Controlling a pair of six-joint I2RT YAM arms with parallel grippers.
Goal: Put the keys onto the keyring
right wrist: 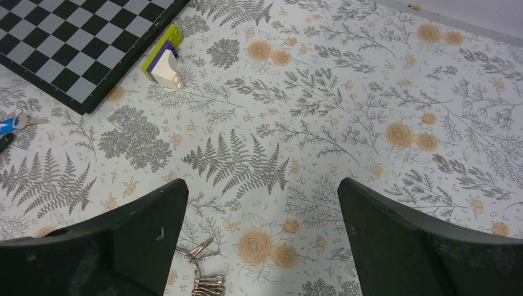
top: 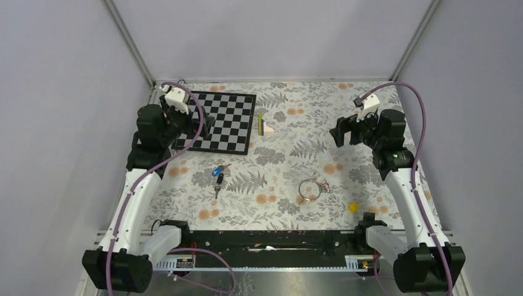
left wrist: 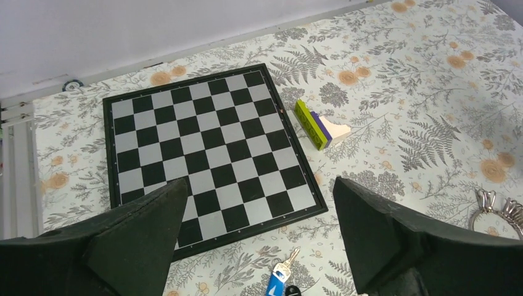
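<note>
Two keys lie together on the floral cloth left of centre: a blue-headed key [top: 218,171] and, just below it, a black-headed key [top: 218,183]. The left wrist view catches the blue key [left wrist: 279,279] at its bottom edge, below my fingers. The keyring [top: 310,187], a thin wire ring with a fan of silvery pieces, rests right of centre; its pieces [right wrist: 198,271] show beside my right gripper's left finger. My left gripper [top: 193,127] hovers open over the chessboard. My right gripper [top: 345,132] hangs open at the right, above bare cloth.
A black-and-grey chessboard [top: 221,120] lies at the back left. A small block of green, purple and white bricks [top: 264,126] stands beside it. A little yellow block [top: 353,207] sits near the front right. Walls close in the back and sides.
</note>
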